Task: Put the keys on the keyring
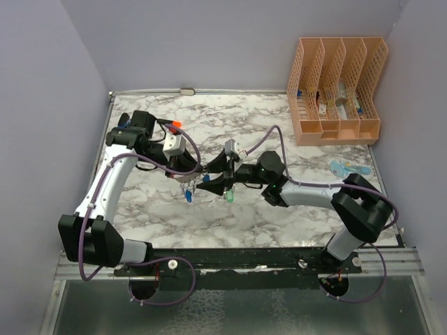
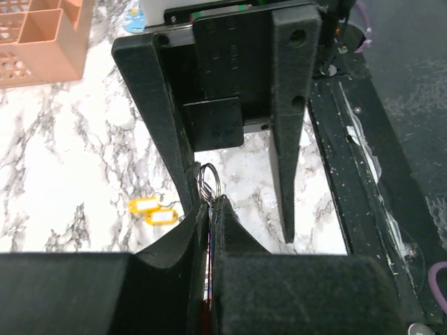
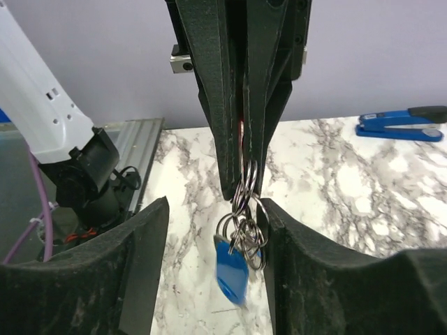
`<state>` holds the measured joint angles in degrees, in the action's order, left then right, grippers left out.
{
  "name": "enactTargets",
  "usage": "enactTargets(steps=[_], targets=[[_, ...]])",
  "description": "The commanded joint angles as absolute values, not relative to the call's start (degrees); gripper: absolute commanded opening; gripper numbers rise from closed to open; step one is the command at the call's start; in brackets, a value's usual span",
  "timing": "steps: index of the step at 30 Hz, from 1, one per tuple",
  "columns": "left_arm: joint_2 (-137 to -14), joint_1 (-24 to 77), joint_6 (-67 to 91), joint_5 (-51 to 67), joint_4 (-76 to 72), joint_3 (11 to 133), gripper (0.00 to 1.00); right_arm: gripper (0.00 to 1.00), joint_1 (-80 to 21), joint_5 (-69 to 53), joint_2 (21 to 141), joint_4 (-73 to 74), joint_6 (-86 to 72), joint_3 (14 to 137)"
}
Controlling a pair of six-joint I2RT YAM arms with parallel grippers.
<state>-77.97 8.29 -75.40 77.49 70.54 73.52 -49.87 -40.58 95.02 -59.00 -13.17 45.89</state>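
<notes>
Top external view: my left arm (image 1: 105, 185) runs up the left edge of the marble-patterned worktop (image 1: 279, 209), then bends inward at the wrist. My right arm (image 1: 314, 192) stretches leftward from the near right corner, and the two wrists meet over the middle.

At the far right corner stands a peach plastic file organiser (image 1: 336, 130) with four slots. Small items sit in them, too small to name.

Now the grippers. My left gripper (image 3: 243, 187) is pinched tight on the keyring (image 2: 205, 307). Only a red sliver of that loop shows between the pads; the rest is hidden. A bunch of silver split rings (image 3: 244, 223) hangs from those fingertips, and a blue plastic-headed metal key (image 3: 230, 273) dangles below them.

My right gripper (image 3: 216, 209) has its jaws parted, one finger on each side of the rings, gripping nothing. One pad is just beside the rings, and I cannot tell whether it touches them.

Two yellow-tagged keys (image 2: 150, 209) lie on the worktop, apart from the bunch. A green-headed key (image 1: 229, 197) shows near my right gripper; whether it is hanging or lying flat, I cannot tell.
</notes>
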Motion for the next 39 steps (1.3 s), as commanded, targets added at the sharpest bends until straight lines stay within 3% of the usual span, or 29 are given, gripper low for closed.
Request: enactTargets(steps=[1,8,12,16,24,35,39], targets=[[-76.18,8.35,-68.03,73.77,64.65,75.69,0.00,0.56,-50.19,-33.94,89.19,-48.96,-7.17,44.73],[-75.46,8.26,-64.40,70.44,60.97,74.66,0.00,0.67,-46.95,-18.63,76.42,-28.91,-2.64,42.90],[-74.99,8.17,-60.93,66.05,56.61,71.81,0.00,0.59,-43.12,-11.79,73.53,-15.21,-3.07,44.04],[-74.40,8.02,-58.57,64.22,53.36,69.33,0.00,0.51,-41.67,-8.58,79.71,-3.54,-6.57,47.93],[-73.78,7.46,-55.08,63.21,49.10,67.28,0.00,0.40,-41.66,-15.33,92.44,-1.94,-10.81,52.46],[-73.82,7.30,-53.16,63.27,46.64,66.61,0.00,0.38,-43.63,-14.10,93.33,-0.83,-6.02,48.84],[-74.00,7.29,-52.60,63.30,46.05,66.45,0.00,0.31,-43.93,-14.92,95.04,-2.28,-5.47,48.31]])
